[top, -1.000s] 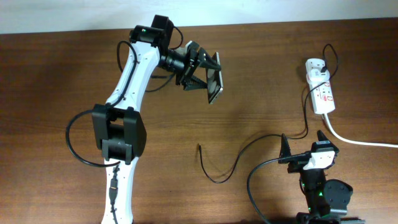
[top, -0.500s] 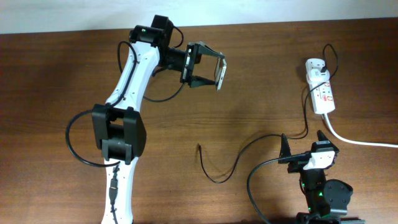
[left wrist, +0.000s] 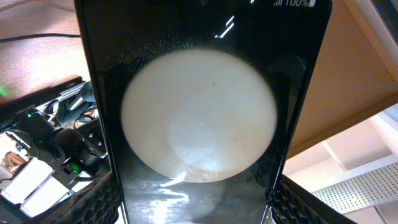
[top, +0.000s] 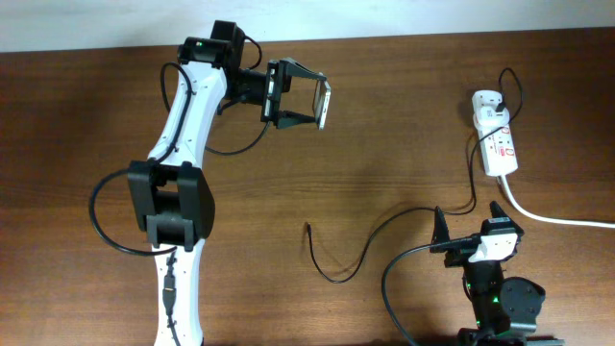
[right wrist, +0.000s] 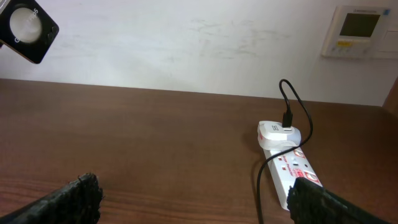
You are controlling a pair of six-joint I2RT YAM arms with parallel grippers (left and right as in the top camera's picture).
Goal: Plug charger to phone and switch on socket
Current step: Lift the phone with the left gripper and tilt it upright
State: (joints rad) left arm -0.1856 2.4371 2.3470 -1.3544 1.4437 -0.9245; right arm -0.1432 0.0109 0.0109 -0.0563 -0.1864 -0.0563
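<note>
Our left gripper (top: 309, 97) is closed across the phone (top: 326, 103), with its fingers (left wrist: 106, 208) pressing the two long edges. It holds the phone in the air over the far side of the counter (top: 404, 86), well apart from everything else. Our right gripper (top: 469, 223) hangs wide open and empty near the front edge. Close by, the charger (top: 336, 280) loops across the wood. Its plug tip lies free mid-counter, and the cable runs back to the white adapter (top: 487, 101) seated in the socket (top: 500, 149) at far right.

We judge the step in hand to be presenting the phone for plugging. To do it well, we should keep the clamp firm, leave the port end clear of the fingers, and turn that end toward the plug tip. The overhead view shows only a thin edge, so the long axis looks steeply upright. The screen faces our wrist camera, with the small text at the top of that view.
</note>
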